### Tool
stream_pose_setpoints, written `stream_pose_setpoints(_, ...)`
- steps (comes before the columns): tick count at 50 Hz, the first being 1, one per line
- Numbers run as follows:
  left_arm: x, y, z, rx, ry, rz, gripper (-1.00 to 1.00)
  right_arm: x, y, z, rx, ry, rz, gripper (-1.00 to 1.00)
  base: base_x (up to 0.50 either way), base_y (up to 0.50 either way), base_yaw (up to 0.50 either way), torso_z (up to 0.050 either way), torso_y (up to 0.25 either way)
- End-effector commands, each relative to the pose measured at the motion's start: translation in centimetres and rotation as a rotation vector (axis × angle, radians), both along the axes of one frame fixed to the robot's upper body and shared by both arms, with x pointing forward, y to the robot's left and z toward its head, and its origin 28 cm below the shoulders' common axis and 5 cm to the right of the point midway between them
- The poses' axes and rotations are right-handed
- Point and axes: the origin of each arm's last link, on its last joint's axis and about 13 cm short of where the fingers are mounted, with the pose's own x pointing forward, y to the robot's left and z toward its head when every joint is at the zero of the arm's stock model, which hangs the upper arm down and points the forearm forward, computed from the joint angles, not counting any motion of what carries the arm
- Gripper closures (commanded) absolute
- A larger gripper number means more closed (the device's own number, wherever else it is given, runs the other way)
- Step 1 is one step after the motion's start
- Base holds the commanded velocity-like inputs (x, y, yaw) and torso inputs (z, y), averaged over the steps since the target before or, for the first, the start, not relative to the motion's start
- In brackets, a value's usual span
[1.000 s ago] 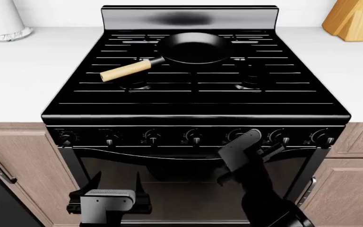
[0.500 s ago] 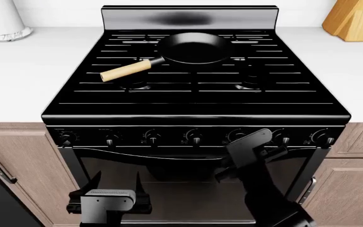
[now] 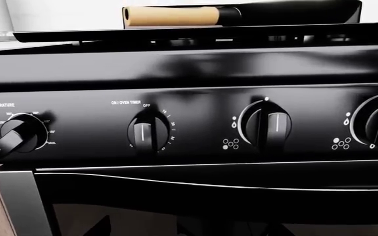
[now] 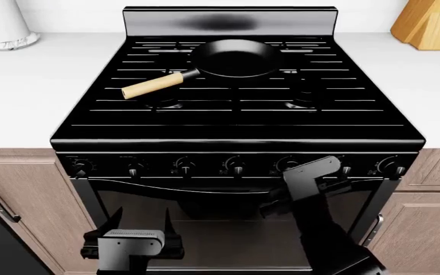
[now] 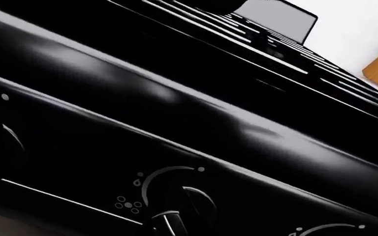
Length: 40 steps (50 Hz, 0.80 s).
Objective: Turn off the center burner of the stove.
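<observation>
The glossy black stove (image 4: 235, 134) fills the middle of the head view, with a row of seven knobs (image 4: 236, 168) along its front panel. My right gripper (image 4: 306, 196) is raised to the panel's right half, between the fifth and sixth knobs, and looks open and empty. The right wrist view shows a burner knob (image 5: 179, 205) close up. My left gripper (image 4: 138, 220) is open and empty, low in front of the glass oven door (image 4: 204, 229). The left wrist view shows the temperature knob (image 3: 21, 135), the timer knob (image 3: 146, 133) and a burner knob (image 3: 267, 125).
A black pan (image 4: 235, 58) with a wooden handle (image 4: 153, 85) sits on the back grates. White counters flank the stove, with a white jar (image 4: 2, 23) at the far left and a wooden knife block (image 4: 430, 23) at the far right. Wooden cabinet doors (image 4: 423, 229) stand below.
My right gripper has moved to the right and turned a little. The left arm has not moved.
</observation>
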Motion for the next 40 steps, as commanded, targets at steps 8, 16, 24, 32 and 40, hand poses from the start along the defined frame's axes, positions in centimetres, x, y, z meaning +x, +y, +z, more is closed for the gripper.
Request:
stream_pose_setpoints(8, -0.02, 0.01, -0.03, 0.002, 0.001, 0.000, -1.00, 0.22, -1.42, 0.18, 0.003, -0.040, -0.098, 1.00, 0.00, 0.00, 0.00, 0.000, 0.000)
stream_pose_setpoints(16, 0.04, 0.00, -0.05, 0.002, 0.002, 0.002, -1.00, 0.24, -1.48, 0.03, 0.050, -0.043, -0.109, 1.00, 0.00, 0.00, 0.00, 0.000, 0.000)
stream_pose_setpoints(24, 0.01, 0.00, -0.02, 0.003, 0.002, 0.001, -1.00, 0.17, -1.63, 0.05, 0.101, -0.051, -0.131, 1.00, 0.00, 0.00, 0.00, 0.000, 0.000)
stream_pose_setpoints(32, 0.00, 0.00, -0.01, 0.004, 0.001, 0.000, -1.00, 0.07, -1.75, 0.00, 0.145, -0.058, -0.150, 1.00, 0.00, 0.00, 0.00, 0.000, 0.000)
stream_pose_setpoints(40, -0.02, -0.01, 0.00, 0.004, 0.001, -0.001, -1.00, 0.05, -1.83, 0.07, 0.182, -0.067, -0.156, 1.00, 0.00, 0.00, 0.00, 0.000, 0.002)
